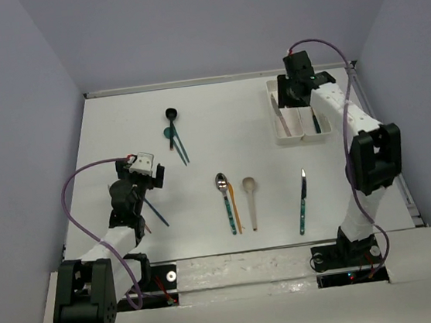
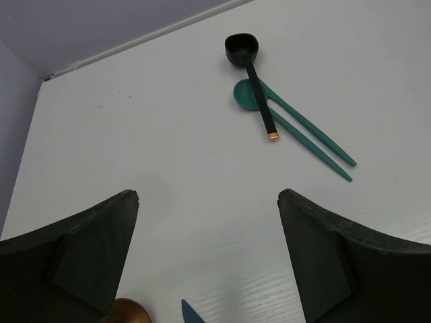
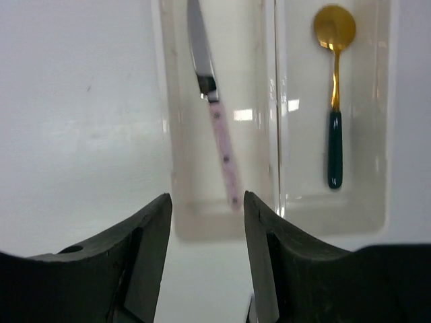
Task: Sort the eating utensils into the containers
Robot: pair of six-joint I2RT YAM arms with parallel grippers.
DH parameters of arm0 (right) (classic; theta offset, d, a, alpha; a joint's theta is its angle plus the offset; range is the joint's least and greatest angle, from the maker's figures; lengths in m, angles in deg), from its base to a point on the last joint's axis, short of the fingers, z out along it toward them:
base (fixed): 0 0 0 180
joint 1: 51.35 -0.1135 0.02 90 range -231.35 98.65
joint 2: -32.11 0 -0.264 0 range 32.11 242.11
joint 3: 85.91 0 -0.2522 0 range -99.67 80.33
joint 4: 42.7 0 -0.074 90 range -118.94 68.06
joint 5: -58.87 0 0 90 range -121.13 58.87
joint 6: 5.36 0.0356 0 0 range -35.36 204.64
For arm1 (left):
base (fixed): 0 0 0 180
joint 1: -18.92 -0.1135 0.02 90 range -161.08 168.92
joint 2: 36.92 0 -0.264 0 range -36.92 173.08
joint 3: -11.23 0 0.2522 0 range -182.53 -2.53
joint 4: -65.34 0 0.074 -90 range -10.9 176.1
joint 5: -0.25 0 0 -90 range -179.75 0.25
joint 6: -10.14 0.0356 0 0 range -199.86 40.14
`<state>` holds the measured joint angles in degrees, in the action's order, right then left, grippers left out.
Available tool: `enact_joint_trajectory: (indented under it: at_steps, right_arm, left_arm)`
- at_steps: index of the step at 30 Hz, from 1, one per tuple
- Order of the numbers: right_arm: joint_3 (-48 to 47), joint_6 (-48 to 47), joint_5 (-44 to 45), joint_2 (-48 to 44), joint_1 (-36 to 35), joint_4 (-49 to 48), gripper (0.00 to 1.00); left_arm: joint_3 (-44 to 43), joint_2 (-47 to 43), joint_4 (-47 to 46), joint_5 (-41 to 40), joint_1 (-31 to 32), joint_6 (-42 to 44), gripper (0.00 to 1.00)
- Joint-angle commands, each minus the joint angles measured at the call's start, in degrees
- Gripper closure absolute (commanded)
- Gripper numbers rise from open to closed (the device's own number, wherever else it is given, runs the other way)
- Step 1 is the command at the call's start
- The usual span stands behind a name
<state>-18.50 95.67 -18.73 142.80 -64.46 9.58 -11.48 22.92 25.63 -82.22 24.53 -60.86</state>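
Note:
The two joined white trays stand at the back right. In the right wrist view the left tray holds a pink-handled knife and the right tray a gold spoon with a dark green handle. My right gripper hovers over the trays' far end, open and empty. My left gripper is open and empty above a blue knife and a copper spoon bowl. A black spoon lies across a teal spoon and a teal knife farther back.
On the middle of the table lie a silver-bowled spoon with a teal handle, an orange utensil, a beige spoon and a teal-handled knife. Grey walls close in the table on three sides.

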Motion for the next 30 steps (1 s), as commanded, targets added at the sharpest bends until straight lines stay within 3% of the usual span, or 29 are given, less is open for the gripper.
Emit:
enact_joint_trajectory:
  at_steps: [1,6,9,16,30]
  right_arm:
    - [10.7,8.7,-2.6,-15.8,-0.3,4.3,0.47]
    - [33.5,14.1,-10.6,-29.9,-2.2,5.9,0.49]
    - [42.1,17.4,-10.3,-35.2,-3.4,8.0,0.49]
    - [51.8,24.5,-9.6,-44.4,-4.1,10.5,0.43]
    - [55.4,34.4,-8.5,-30.3,-11.9,13.1,0.48]
  left_arm:
    - [-0.5,-1.2,-4.0,0.8,-0.2,0.9,0.02]
    - [-0.1,-1.6,-4.2,1.3,-0.2,1.1,0.02]
    - [0.2,-2.2,-4.4,1.6,-0.2,1.3,0.02]
    - [0.8,-2.9,-4.7,2.1,-0.2,1.5,0.02]
    - [1.6,-3.8,-5.2,2.4,-0.2,1.6,0.02]
